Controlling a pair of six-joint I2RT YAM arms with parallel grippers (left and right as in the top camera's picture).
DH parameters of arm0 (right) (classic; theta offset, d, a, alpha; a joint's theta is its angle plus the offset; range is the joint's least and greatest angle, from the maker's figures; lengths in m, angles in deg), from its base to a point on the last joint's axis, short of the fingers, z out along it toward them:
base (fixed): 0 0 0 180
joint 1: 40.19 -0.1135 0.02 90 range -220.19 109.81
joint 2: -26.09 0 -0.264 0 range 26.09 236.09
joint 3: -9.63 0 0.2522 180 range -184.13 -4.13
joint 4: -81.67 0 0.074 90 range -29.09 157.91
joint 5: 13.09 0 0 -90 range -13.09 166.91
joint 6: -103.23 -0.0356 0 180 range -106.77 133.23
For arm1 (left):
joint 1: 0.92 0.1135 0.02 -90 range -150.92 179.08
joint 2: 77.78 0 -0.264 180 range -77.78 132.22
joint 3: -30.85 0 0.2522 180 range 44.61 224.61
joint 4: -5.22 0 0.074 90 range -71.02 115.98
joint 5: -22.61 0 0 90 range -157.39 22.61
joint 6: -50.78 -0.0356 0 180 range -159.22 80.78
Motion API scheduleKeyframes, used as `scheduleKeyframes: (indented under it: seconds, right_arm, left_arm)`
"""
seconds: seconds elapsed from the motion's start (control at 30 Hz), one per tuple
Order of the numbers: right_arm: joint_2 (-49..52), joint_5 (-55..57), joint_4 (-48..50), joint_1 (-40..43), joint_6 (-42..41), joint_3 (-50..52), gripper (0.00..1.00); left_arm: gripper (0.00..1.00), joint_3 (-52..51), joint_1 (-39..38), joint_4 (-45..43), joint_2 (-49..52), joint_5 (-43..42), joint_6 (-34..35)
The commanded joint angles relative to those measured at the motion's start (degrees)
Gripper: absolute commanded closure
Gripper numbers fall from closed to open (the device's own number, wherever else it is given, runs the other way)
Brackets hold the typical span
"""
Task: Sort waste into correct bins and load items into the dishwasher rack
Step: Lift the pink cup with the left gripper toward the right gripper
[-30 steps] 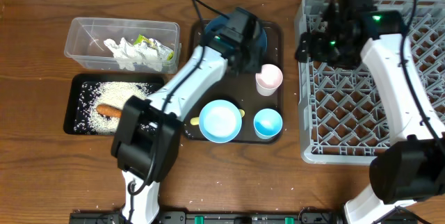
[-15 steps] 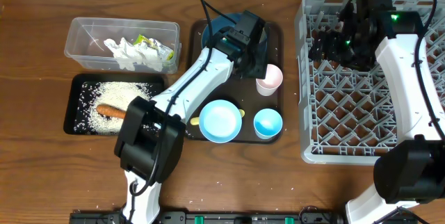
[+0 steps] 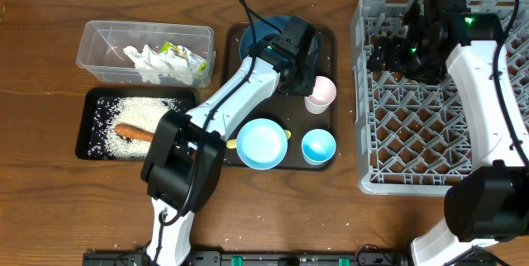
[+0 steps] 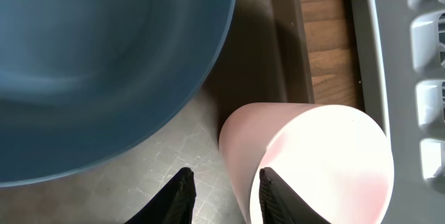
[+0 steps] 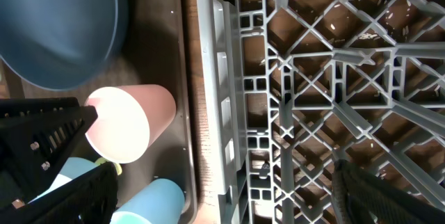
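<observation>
Fingers [image 4: 177,197] of your left gripper [image 4: 226,195] stand a narrow way apart and straddle one wall of the pinkish-white cup [image 4: 313,161]. One tip sits outside the cup and the other over its open mouth. You cannot tell from the wrist view whether either tip presses on the wall. The cup stands upright on the dark brown serving tray [image 4: 261,57], just beside the dark-blue plate [image 4: 104,57], which takes up the far end of that tray. Toward the robot's base on the same tray, the light-blue bowl [image 3: 262,144] and the small light-blue cup [image 3: 318,145] sit side by side. The pale yellow spoon [image 3: 231,144] pokes out at the bowl's left edge.

Your right gripper [image 5: 222,179] has its fingers spread wide and holds nothing. It hangs over the left side of the dishwasher rack [image 3: 413,134], near the far corner. The rack stands on the table [image 3: 50,200] to the right of the serving tray, with a strip of bare wood between them.

On the left of the table, the clear plastic tub [image 3: 99,39] holds the crumpled white tissues [image 3: 149,61] and the yellow-green snack wrapper [image 3: 183,55]. Just in front of it, the black tray [image 3: 89,130] holds the rice grains [image 3: 136,111], and the carrot [image 3: 132,132] lies on them.
</observation>
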State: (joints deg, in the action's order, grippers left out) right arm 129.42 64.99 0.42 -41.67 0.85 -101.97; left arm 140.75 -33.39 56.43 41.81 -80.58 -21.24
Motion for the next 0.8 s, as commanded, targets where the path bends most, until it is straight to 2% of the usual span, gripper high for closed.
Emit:
scheduleKeyframes:
  seconds: [0.0, 0.33, 0.53, 0.63, 0.77]
  right_arm:
    - [-1.57, 0.13, -0.02, 0.00, 0.90, -0.98, 0.04]
    - [-1.57, 0.11, -0.70, -0.04, 1.75, -0.98, 0.05]
    - [-1.57, 0.11, -0.79, -0.09, 2.19, -0.98, 0.04]
    - [-1.57, 0.11, -0.87, -0.09, 2.19, -0.98, 0.04]
    - [-1.57, 0.11, -0.87, -0.09, 2.19, -0.98, 0.04]
  left_arm:
    - [0.68, -0.28, -0.52, -0.02, 0.68, 0.15, -0.33]
    - [0.71, -0.31, -0.52, -0.31, 1.38, 0.20, -0.31]
    - [0.81, -0.31, -0.52, -0.33, 2.58, 0.15, -0.11]
    - [0.94, -0.31, -0.50, -0.44, 2.69, 0.15, -0.11]
    - [0.94, -0.22, 0.22, -0.42, 2.08, 0.11, 1.51]
